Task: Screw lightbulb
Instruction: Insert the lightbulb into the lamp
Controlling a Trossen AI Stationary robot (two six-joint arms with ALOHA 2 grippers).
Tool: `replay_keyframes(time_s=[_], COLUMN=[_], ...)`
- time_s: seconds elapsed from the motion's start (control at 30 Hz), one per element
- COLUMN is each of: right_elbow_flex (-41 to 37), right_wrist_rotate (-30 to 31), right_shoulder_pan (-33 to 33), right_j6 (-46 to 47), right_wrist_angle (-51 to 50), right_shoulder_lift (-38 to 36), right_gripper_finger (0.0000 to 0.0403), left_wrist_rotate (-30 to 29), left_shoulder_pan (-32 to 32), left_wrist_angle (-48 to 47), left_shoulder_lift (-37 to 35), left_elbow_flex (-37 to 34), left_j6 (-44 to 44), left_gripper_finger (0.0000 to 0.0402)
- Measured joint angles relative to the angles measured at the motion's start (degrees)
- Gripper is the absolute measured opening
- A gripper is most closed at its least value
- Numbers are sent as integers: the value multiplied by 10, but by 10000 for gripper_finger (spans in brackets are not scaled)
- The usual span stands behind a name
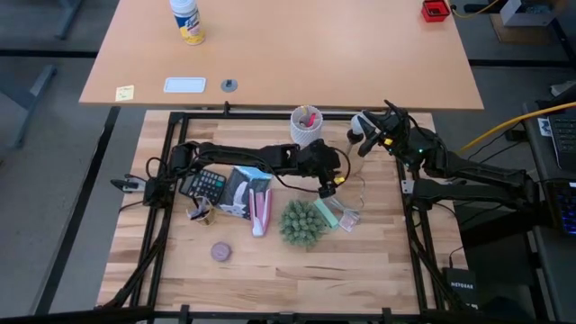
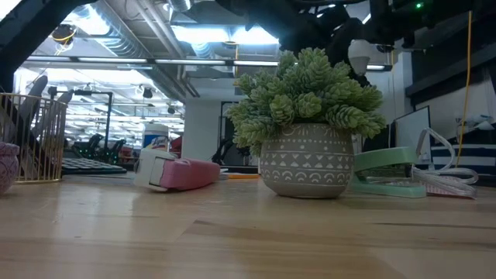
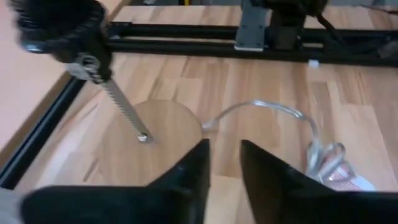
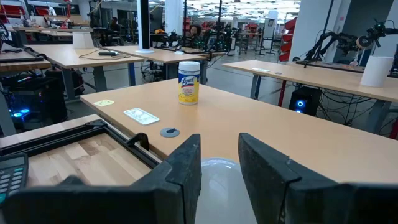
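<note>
While the right gripper (image 1: 367, 135) hangs above the far right part of the light wooden worktop (image 1: 270, 270), it clamps the small white frosted pear-shaped lightbulb (image 1: 358, 125) between its two dark fingers (image 4: 180, 171). In the right wrist view the bulb's smooth rounded glass (image 4: 217, 180) fills the gap between those fingers; its screw base is hidden there, so which way its long axis points cannot be told. In the low view the white bulb (image 2: 359, 56) shows high above the table, behind the plant's top.

The left gripper (image 1: 328, 184) reaches across the middle of the worktop, its flat dark fingers (image 3: 189, 174) a narrow gap apart with nothing between them, over a round pale wooden disc (image 3: 149, 143) from which a clear cable (image 3: 267, 109) loops away.

Beside the bulb, at the far edge, stands a white textured cup (image 1: 306, 128) holding pens. Nearer the middle lie a black calculator (image 1: 207, 184), a pink and white stapler (image 1: 261, 211) and a spiky green succulent in a grey patterned ceramic pot (image 1: 301, 223), with a mint-green flat object (image 2: 387, 167) just beside it. A small brownish round puck (image 1: 220, 251) sits toward the near left corner. Beyond the worktop a tan table carries a yellow-labelled wipes canister (image 1: 187, 20).
</note>
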Motion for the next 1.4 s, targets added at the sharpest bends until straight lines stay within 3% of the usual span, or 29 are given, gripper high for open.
replay_keyframes(time_s=[0.13, 0.23, 0.47, 0.97, 1.4], right_elbow_flex=[0, 0, 0, 0, 0], right_wrist_rotate=[0, 0, 0, 0, -16], right_shoulder_pan=[0, 0, 0, 0, 0], right_j6=[0, 0, 0, 3, 17], right_wrist_angle=[0, 0, 0, 0, 0], right_shoulder_lift=[0, 0, 0, 0, 0], right_gripper_finger=[113, 113, 113, 113, 113], left_wrist_rotate=[1, 18, 102, 103, 86], left_shoulder_pan=[10, 20, 43, 65, 84], left_wrist_angle=[2, 8, 118, 250, 249], left_shoulder_lift=[-9, -14, -17, -17, -17], left_elbow_flex=[0, 0, 0, 0, 0], left_j6=[0, 2, 4, 19, 11], left_gripper_finger=[7, 13, 4, 2, 1])
